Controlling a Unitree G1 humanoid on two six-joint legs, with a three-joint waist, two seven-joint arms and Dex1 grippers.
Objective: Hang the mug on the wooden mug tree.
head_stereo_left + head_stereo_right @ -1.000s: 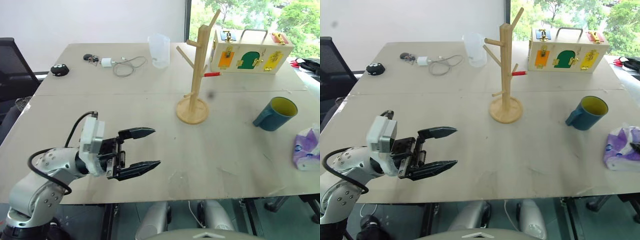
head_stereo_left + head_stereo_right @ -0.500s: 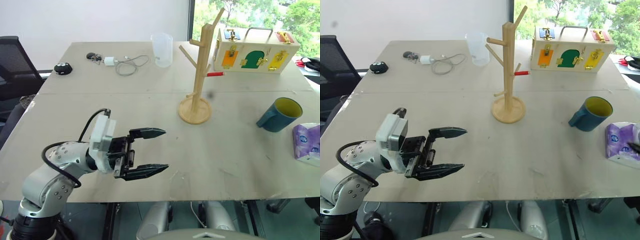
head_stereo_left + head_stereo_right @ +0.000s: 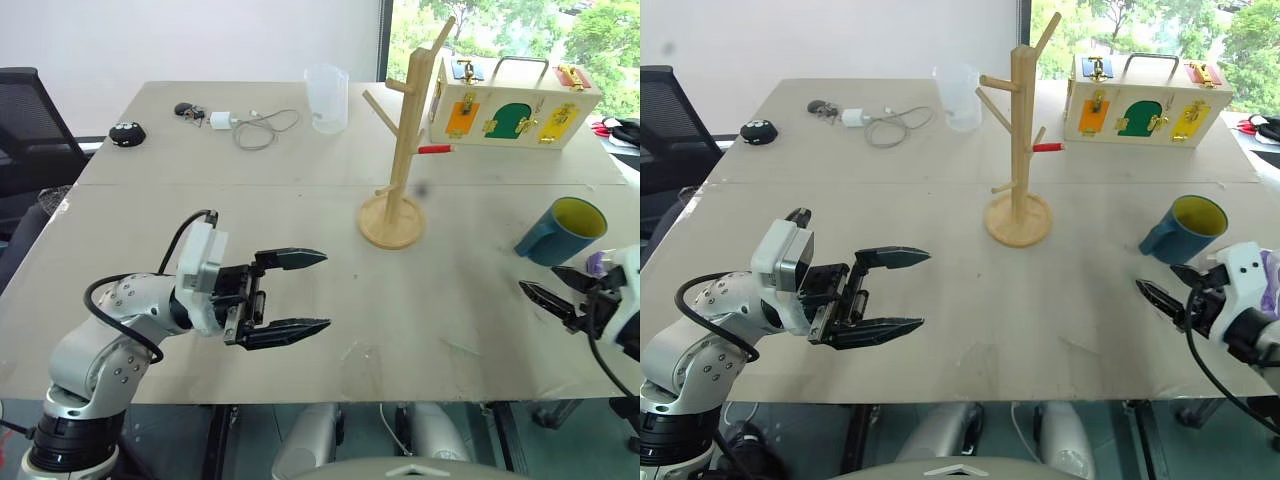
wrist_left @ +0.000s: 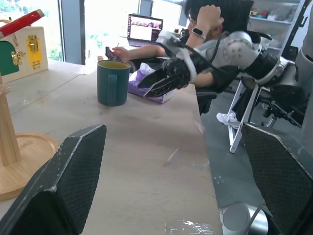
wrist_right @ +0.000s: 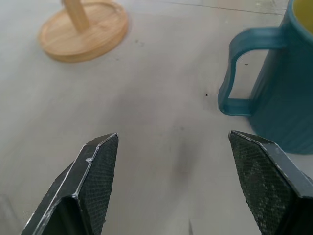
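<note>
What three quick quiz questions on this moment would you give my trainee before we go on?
1. True or false: the mug already hangs on the mug tree.
2. Which way does the mug's handle face: A) toward the mug tree, B) toward the box with coloured doors, C) away from the mug tree?
3. Fill in: the right gripper has its jaws ____ and holds nothing.

Key: 1. False; it stands upright on the table, apart from the tree. 2. A. 3. Open; the gripper is near the mug but not touching it. The left gripper, also open and holding nothing, hovers over the table on the tree's other side.
</note>
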